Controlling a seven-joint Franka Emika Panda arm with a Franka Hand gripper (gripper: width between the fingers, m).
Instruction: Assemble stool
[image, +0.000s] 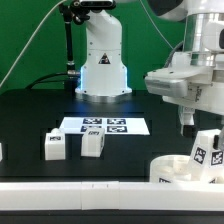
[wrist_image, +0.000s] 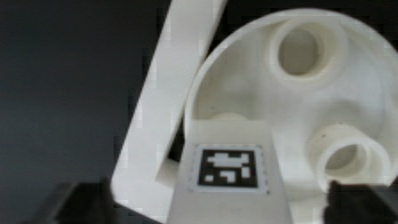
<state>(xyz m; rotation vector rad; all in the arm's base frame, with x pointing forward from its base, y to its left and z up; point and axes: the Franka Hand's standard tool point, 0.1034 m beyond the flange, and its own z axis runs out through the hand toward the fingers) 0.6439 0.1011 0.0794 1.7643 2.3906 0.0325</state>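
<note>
- Two loose legs in the exterior view, one leg (image: 55, 146) and the other leg (image: 92, 144), beside the marker board (image: 105, 126).
- Gripper (image: 188, 122) hangs above the seat (image: 172, 172), at the exterior view's right.
- Wrist view: seat (wrist_image: 294, 110) fills the frame; the jaws are spread.

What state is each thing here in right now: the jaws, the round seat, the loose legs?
Round seat: two holes seen in the wrist view, both empty.
Jaws: close above the seat; open.
Two legs: loose on the table, apart from the seat.
</note>
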